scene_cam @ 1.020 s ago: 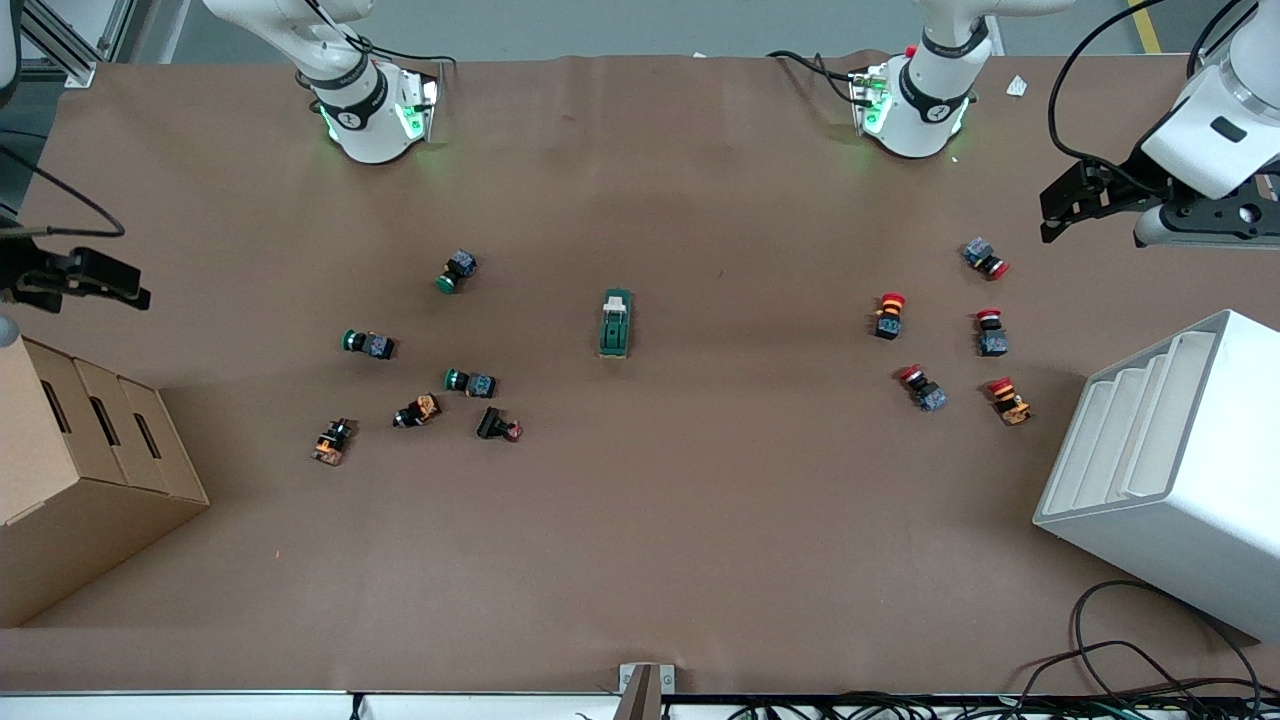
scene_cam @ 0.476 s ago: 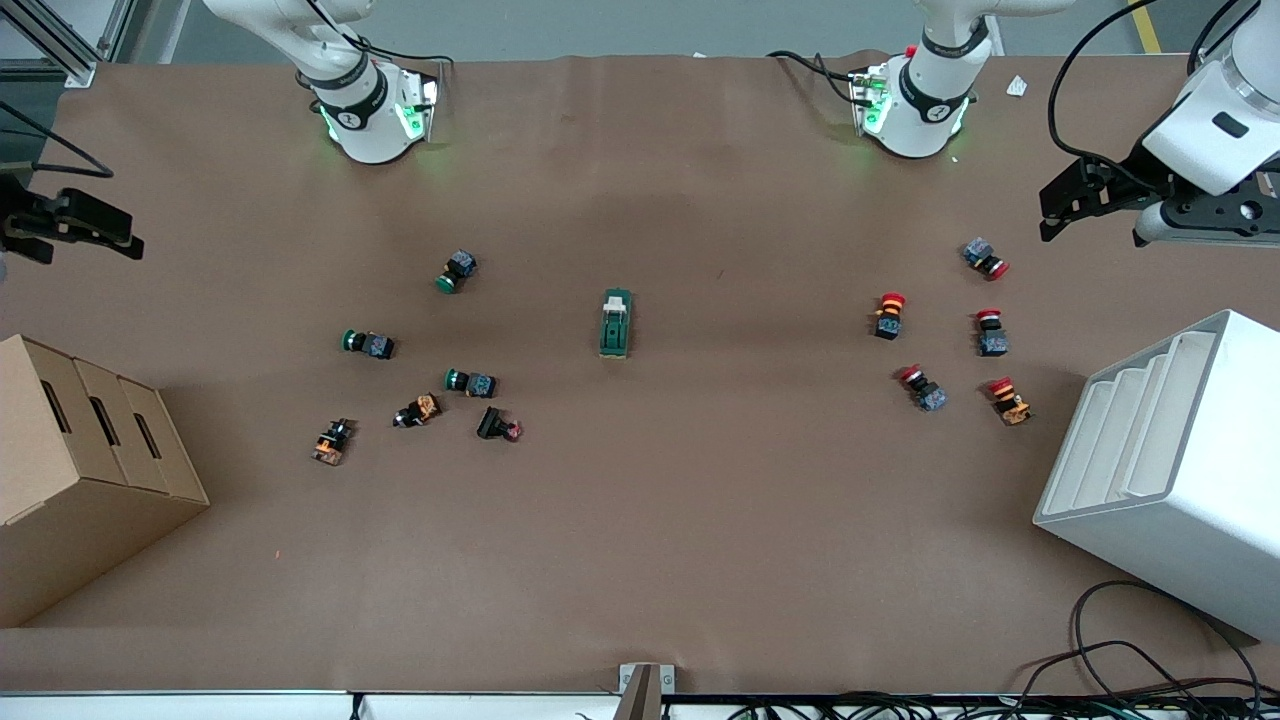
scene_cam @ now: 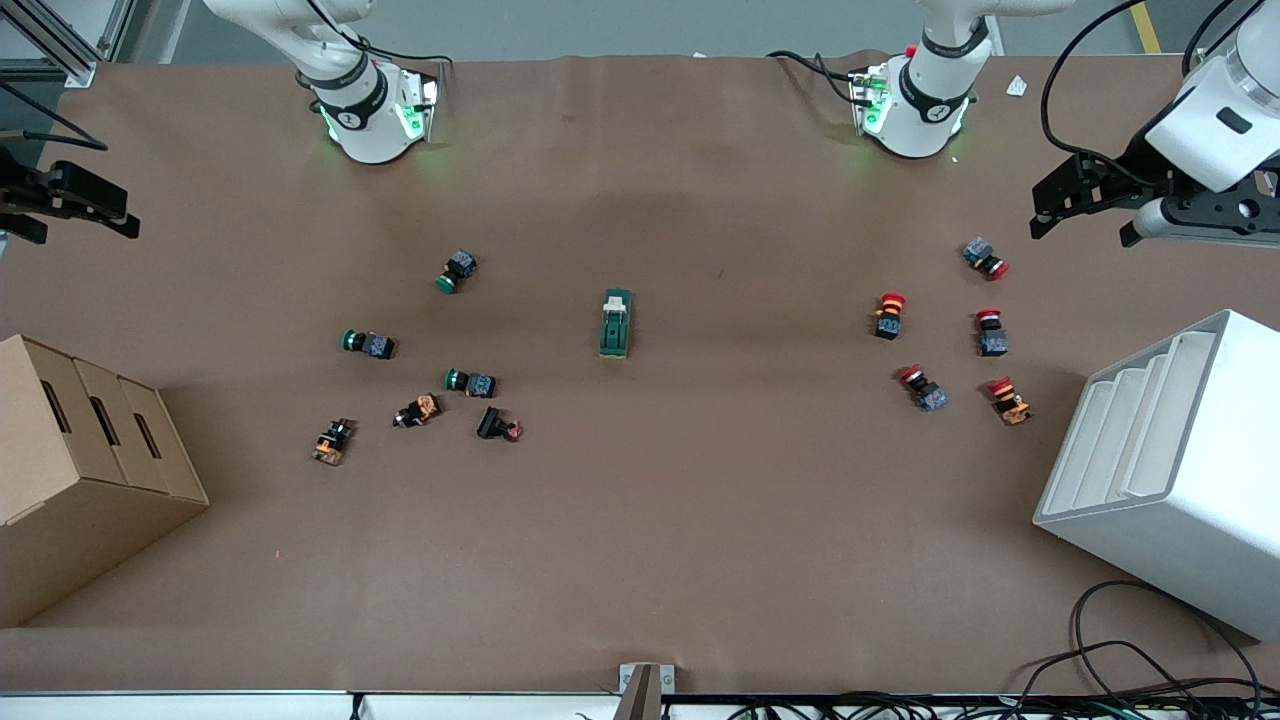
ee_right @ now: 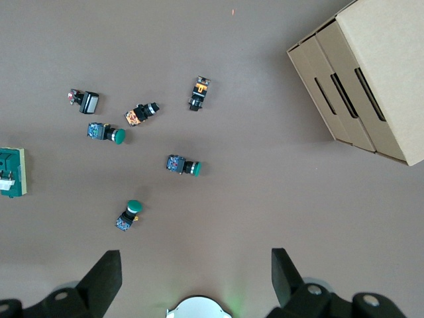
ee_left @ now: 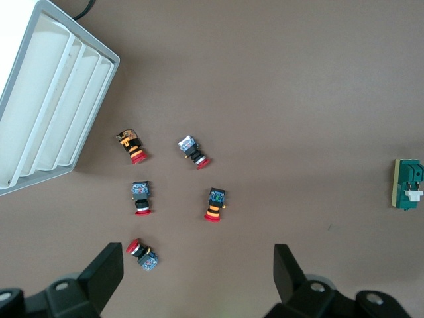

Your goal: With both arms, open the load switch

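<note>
- Load switch [scene_cam: 616, 323] flat on the brown table [scene_cam: 640, 560] at mid-table, between green push buttons [scene_cam: 466, 381] and red push buttons [scene_cam: 889, 314].
- Left gripper [ee_left: 199, 278] spread wide, empty, up over its own table end, well apart from the switch.
- Right gripper [ee_right: 197, 278] likewise wide, empty, over its own end.

The load switch [scene_cam: 616, 323] lies mid-table, well apart from both grippers. The left gripper [scene_cam: 1082, 198], fingers spread, hangs over the table's edge beside the red buttons [scene_cam: 988, 332]. The right gripper [scene_cam: 72, 203] hangs over the table beside the cardboard box [scene_cam: 75, 470], spread too.
</note>
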Robot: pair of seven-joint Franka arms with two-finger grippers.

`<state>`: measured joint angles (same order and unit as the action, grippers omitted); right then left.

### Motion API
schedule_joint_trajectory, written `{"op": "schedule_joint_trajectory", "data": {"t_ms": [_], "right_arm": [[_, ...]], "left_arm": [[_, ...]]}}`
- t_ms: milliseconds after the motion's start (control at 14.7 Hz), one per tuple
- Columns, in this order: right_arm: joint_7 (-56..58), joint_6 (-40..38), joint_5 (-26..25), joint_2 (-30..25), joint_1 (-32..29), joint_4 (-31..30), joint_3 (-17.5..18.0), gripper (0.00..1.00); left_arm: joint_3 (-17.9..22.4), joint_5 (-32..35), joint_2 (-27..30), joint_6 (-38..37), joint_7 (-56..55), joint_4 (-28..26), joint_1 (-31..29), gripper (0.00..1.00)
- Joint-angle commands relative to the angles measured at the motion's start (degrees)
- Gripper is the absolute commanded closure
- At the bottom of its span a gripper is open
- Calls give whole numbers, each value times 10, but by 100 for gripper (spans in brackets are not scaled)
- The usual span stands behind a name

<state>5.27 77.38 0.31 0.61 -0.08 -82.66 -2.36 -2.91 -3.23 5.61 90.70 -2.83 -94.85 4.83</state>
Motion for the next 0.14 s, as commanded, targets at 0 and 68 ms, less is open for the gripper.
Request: {"op": "schedule_joint_trajectory", "data": {"t_ms": [0, 68], "right_arm": [[4, 1, 7, -57, -10, -58, 8, 0], [4, 14, 7, -81, -9, -87, 8, 0]], "left_arm": [[-2, 15, -6, -3, 10, 13, 2, 0], [-3, 16, -6, -4, 9, 13, 3, 0]]}}
